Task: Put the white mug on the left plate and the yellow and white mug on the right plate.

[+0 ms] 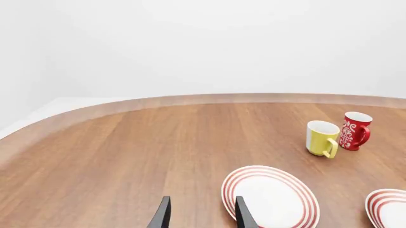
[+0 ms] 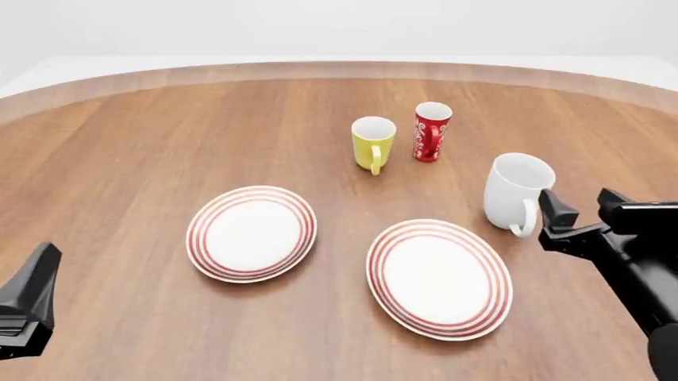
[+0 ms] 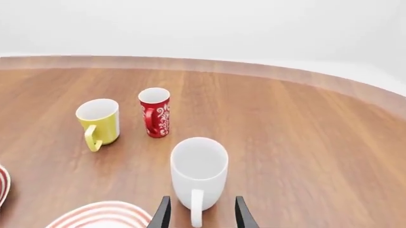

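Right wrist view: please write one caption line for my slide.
Open right gripper lined up on the handle of the upright white mug; yellow mug and red mug stand beyond.

On the table (image 2: 127, 135), the left plate (image 2: 252, 233) and right plate (image 2: 439, 277) lie side by side up front. Behind them stand the yellow and white mug (image 2: 373, 143) and, just right, the red mug (image 2: 431, 131). The white mug (image 2: 516, 193) stands right of the right plate.
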You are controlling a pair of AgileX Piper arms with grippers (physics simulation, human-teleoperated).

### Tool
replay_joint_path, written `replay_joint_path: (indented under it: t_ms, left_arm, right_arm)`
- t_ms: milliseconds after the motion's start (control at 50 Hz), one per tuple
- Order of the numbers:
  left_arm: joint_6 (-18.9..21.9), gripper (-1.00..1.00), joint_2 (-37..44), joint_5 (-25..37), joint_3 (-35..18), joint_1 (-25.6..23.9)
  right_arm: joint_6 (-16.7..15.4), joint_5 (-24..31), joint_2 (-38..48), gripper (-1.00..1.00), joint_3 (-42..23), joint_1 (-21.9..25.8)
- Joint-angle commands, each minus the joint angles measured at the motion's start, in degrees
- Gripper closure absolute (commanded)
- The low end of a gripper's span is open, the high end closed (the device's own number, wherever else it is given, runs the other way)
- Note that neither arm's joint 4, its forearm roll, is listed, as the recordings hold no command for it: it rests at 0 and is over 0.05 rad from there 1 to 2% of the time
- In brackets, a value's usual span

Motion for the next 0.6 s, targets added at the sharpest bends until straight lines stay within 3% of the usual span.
replay_joint_path:
  t_ms: [20,600]
  left_arm:
    - [0.0,-1.0,0.0,0.0,0.0,0.0]
    - [0.0,-1.0,0.0,0.0,0.0,0.0]
  right_arm:
    - [0.22,-4.55,7.73,-1.0,-1.5,-0.6]
    - [1.17,-7.34,19.17,-1.0,-5.98,1.2]
